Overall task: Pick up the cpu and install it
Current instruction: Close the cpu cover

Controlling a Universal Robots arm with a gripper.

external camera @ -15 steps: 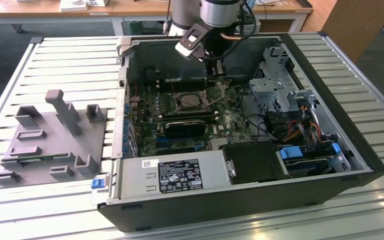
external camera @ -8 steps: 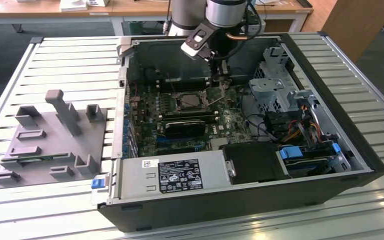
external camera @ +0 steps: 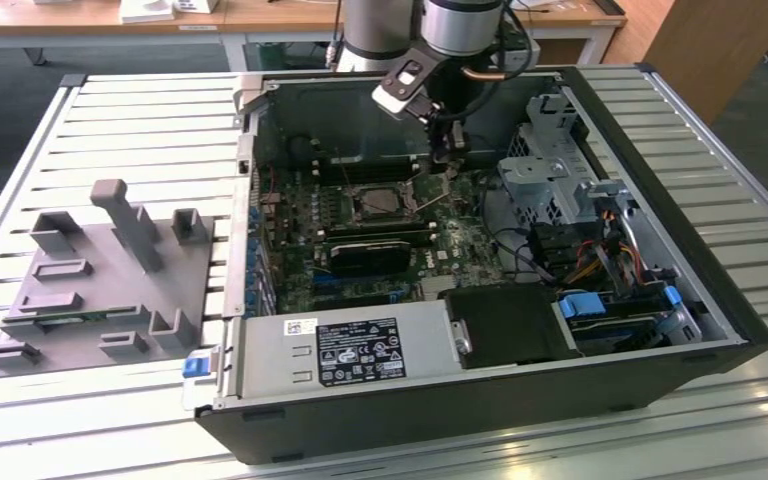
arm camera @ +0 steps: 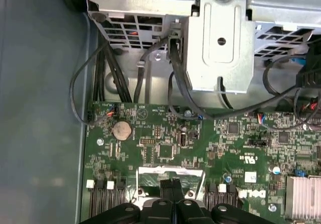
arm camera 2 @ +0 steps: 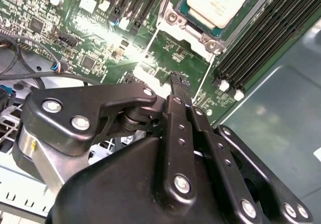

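The cpu (external camera: 384, 202) is a silvery square plate lying flat in the motherboard socket inside the open computer case (external camera: 704, 300). In the second wrist view the cpu (arm camera 2: 218, 3) sits within the metal socket frame, a short way beyond my fingertips. My gripper (external camera: 446, 168) hangs low over the board, just to the exterior view's right of the socket. Its two black fingers (arm camera 2: 176, 133) are pressed together, and the gripper (arm camera: 171, 186) is shut with nothing between them.
Grey plastic fixture blocks (external camera: 104, 270) stand on the slatted table at the exterior view's left. Inside the case are a power supply (external camera: 344, 350), a metal drive cage (external camera: 558, 160) with loose cables (arm camera: 175, 88), memory slots (arm camera 2: 251, 48) and a finned heat sink (arm camera: 303, 196).
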